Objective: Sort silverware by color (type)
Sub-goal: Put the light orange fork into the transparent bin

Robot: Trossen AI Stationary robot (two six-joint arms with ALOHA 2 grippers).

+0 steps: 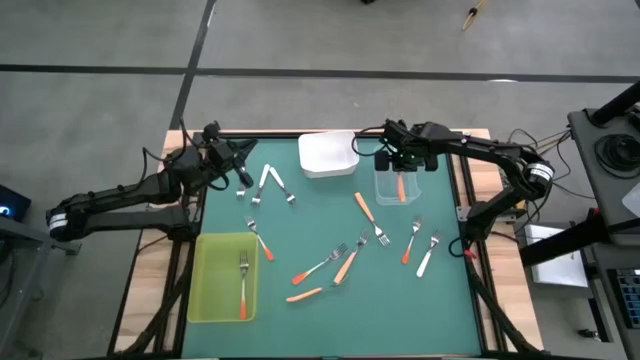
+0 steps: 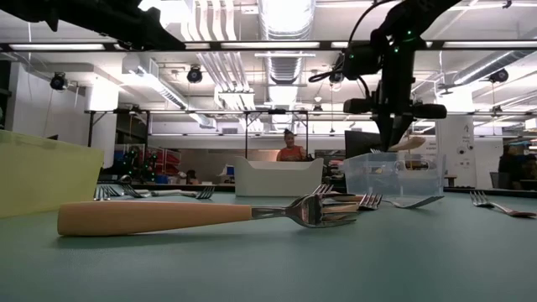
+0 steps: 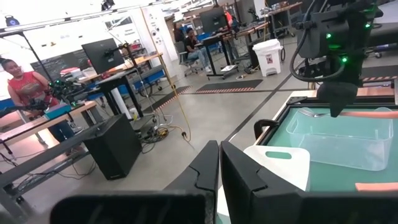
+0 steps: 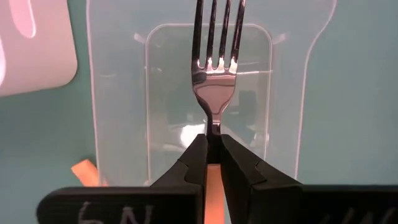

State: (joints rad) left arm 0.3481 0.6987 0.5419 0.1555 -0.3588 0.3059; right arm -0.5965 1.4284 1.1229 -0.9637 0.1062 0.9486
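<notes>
Only one marking can be read: hand-drawn white characters that look like "6N" on the dark body of the right gripper (image 4: 213, 163), just below its fingers in the right wrist view; further strokes beside them are cut off and cannot be made out

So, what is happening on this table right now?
The robot is sorting forks by handle colour. The right gripper holds a light orange fork over the clear tray, its fingers shut on the fork's neck. The left gripper waits, shut, near the table's far left edge by two white forks. One red-orange fork already lies in the yellow-green tray; the white tray looks empty. Several forks remain loose on the green mat.
</notes>
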